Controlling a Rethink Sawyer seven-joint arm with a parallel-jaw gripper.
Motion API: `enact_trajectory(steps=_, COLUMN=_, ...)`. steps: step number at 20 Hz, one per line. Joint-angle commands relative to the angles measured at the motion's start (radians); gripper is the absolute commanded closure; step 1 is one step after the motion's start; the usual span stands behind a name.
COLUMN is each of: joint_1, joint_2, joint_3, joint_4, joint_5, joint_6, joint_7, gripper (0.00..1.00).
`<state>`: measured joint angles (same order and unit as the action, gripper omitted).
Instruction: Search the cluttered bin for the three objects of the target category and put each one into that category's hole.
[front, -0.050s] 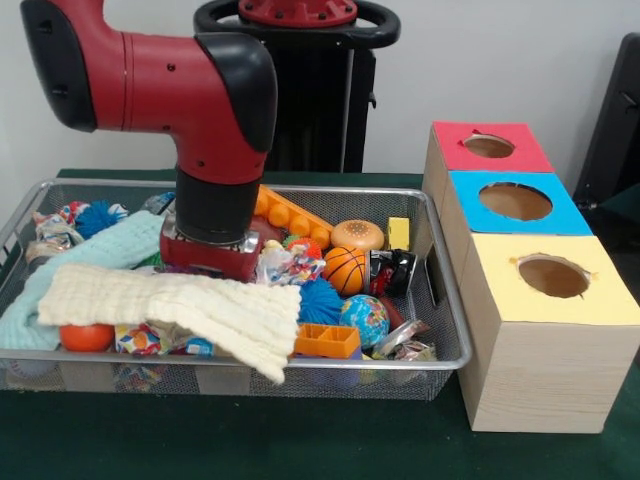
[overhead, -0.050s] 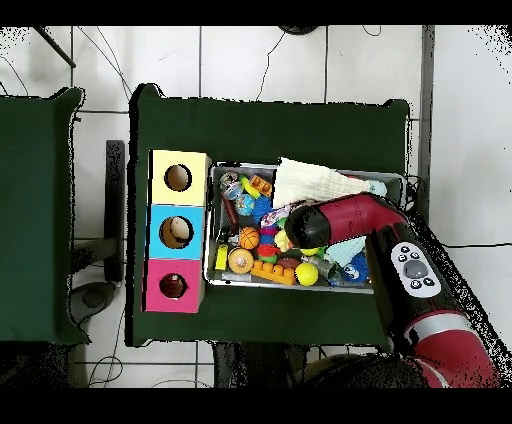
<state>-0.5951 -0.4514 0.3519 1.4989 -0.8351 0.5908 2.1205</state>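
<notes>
Wire-mesh bin (front, -0.050s: 445, 300) heaped with toys beside three-holed wooden box (front, -0.050s: 540, 370).

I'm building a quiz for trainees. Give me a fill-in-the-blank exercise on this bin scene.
1. The box nearest the camera in the front view has a ___ top.
2. The middle box's top is ___.
3. The mini basketball is coloured ___.
4. The cream cloth hangs over the mesh bin's ___ rim.

Answers: yellow; blue; orange; front
</notes>
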Motion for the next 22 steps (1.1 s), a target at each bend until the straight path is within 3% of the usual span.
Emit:
enact_trajectory(steps=1, joint_1=0.03, joint_2=-0.094, joint_3=0.064, joint_4=0.097, joint_5=0.08, joint_6=-0.117, joint_7=0.068, gripper=1.0)
enact_trajectory(steps=9, joint_1=0.002, joint_2=-0.084, joint_3=0.102, joint_4=0.161, joint_5=0.147, joint_6=-0.155, joint_7=0.054, gripper=1.0)
enact_trajectory(steps=22, joint_1=-0.063, joint_2=-0.074, joint_3=0.228, joint_4=0.235, joint_5=0.283, joint_6=-0.173, joint_7=-0.008, gripper=1.0)
